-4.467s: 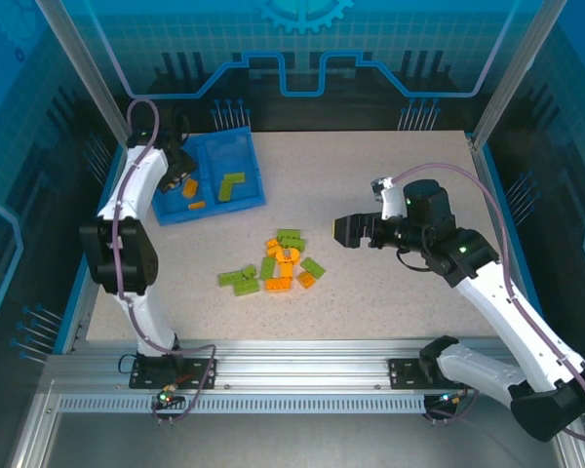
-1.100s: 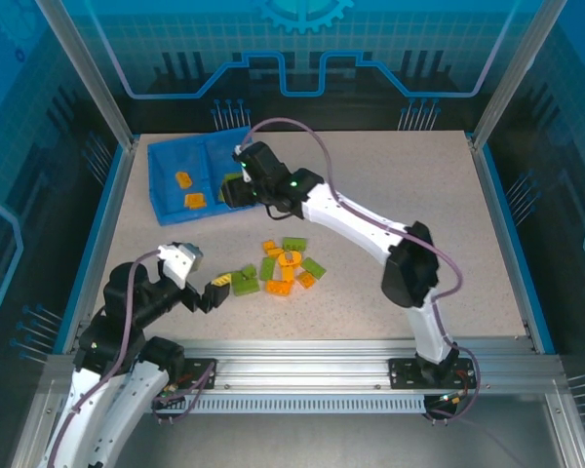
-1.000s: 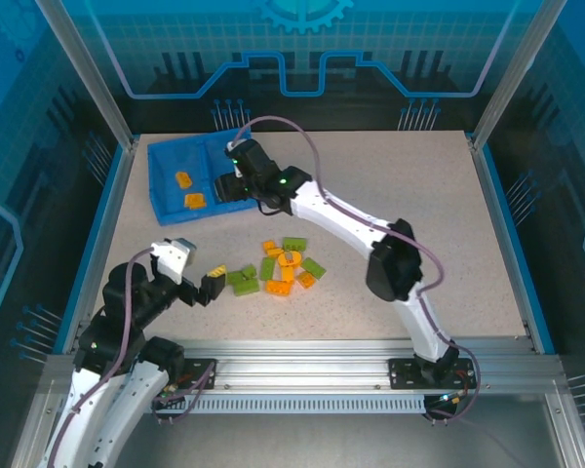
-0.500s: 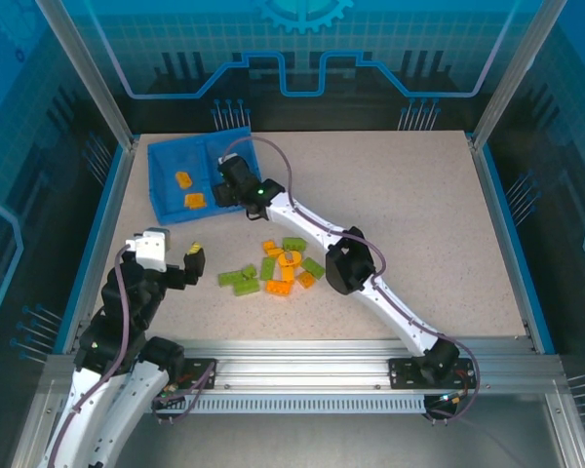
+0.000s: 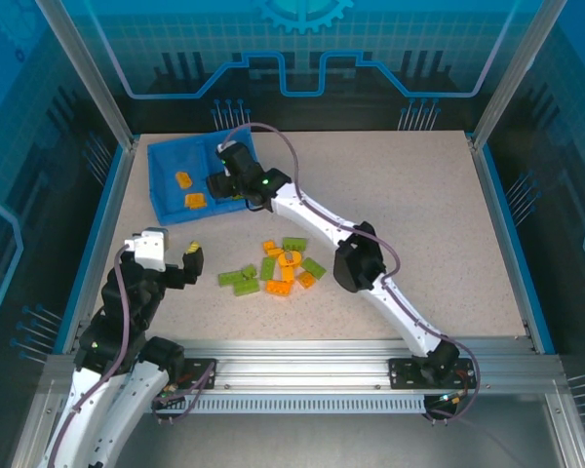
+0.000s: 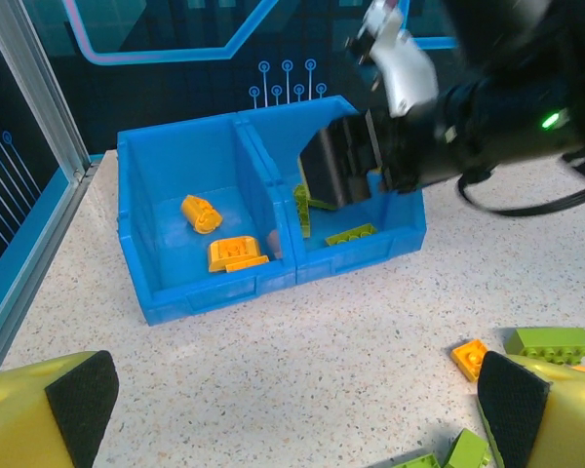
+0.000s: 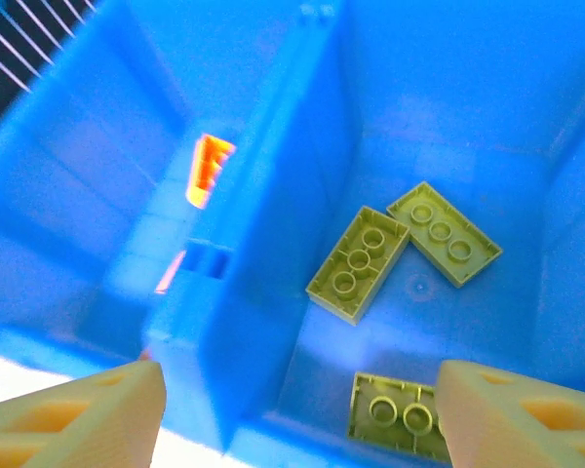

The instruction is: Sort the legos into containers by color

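Legos (image 5: pixel 278 268) loose on the table lie just right of my left gripper (image 5: pixel 192 265), which is spread and empty; I judge it the nearer arm. Right gripper (image 5: pixel 219 183), also spread and empty, hangs over the blue tray's (image 5: pixel 164 166) green compartment.

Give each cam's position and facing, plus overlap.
Top external: high behind the bases, looking down on the table, tray, loose bricks; left arm and right arm show.
Left wrist: low over the table, facing the tray's front; own fingers in bottom corners, right claw at the tray.
Right wrist: above the tray's right compartment, looking down on three green bricks; own fingertips at bottom.
Shared: all three see the tray.
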`<state>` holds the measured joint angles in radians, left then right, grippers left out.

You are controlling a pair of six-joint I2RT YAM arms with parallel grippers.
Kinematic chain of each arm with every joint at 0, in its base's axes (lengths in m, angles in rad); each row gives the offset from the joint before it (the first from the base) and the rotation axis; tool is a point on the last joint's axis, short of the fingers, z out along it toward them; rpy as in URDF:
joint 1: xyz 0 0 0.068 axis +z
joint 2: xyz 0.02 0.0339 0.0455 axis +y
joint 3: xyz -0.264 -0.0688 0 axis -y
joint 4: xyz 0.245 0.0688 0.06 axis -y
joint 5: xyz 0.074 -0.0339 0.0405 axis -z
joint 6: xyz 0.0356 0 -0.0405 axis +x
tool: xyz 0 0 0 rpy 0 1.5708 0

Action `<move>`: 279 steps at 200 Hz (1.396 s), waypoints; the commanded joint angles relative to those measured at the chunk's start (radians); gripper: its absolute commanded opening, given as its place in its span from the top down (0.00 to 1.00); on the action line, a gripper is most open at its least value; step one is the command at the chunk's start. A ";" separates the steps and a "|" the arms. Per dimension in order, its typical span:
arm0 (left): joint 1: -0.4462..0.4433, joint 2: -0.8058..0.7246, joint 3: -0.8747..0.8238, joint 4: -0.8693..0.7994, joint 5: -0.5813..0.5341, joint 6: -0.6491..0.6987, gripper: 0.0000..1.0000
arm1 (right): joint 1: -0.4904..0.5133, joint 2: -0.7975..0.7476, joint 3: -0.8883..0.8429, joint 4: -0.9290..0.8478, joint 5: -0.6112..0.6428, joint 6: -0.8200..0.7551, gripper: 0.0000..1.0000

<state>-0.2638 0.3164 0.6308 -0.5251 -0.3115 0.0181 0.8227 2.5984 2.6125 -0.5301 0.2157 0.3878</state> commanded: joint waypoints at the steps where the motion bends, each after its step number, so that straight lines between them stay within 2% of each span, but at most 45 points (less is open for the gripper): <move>1: 0.006 0.038 0.006 0.008 -0.017 -0.035 0.01 | 0.018 -0.248 -0.133 -0.012 -0.022 -0.005 0.23; 14: 0.006 0.101 0.052 -0.046 -0.007 -0.091 0.01 | 0.018 -0.402 -0.312 0.002 -0.040 -0.023 0.20; 23: 0.006 0.164 0.107 -0.107 0.022 -0.176 0.01 | 0.017 -0.509 -0.446 0.011 -0.055 -0.042 0.18; 52: -0.002 0.420 0.200 -0.180 0.287 -0.486 0.01 | 0.005 -0.867 -0.873 0.001 -0.054 -0.078 0.14; 68: -0.060 0.554 0.204 -0.145 0.376 -0.642 0.01 | -0.011 -1.043 -1.076 -0.058 -0.037 -0.057 0.09; 91: -0.218 0.711 0.245 -0.134 0.289 -0.750 0.01 | -0.053 -1.230 -1.270 -0.174 -0.010 0.027 0.00; 109: -0.342 0.822 0.293 -0.139 0.173 -0.803 0.01 | -0.096 -1.354 -1.403 -0.215 -0.017 0.096 0.00; 133: -0.441 1.017 0.369 -0.149 0.110 -0.893 0.01 | -0.177 -1.521 -1.562 -0.223 -0.047 0.200 0.00; 155: -0.480 1.168 0.449 -0.149 0.061 -0.912 0.01 | -0.220 -1.628 -1.623 -0.223 -0.065 0.246 0.00; 181: -0.481 1.342 0.567 -0.150 0.094 -0.908 0.01 | -0.233 -1.692 -1.624 -0.250 -0.027 0.252 0.00; 203: -0.480 1.460 0.660 -0.166 0.123 -0.936 0.01 | -0.260 -1.671 -1.594 -0.285 -0.027 0.220 0.00; 219: -0.481 1.523 0.705 -0.180 0.100 -0.966 0.01 | -0.276 -1.642 -1.566 -0.301 -0.031 0.204 0.00; 279: -0.480 1.648 0.780 -0.252 0.077 -0.996 0.05 | -0.316 -1.559 -1.501 -0.269 -0.119 0.153 0.00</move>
<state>-0.7418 1.9327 1.3838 -0.7101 -0.2142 -0.9459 0.5251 1.0176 1.0622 -0.8001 0.1444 0.5728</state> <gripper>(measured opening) 0.970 0.999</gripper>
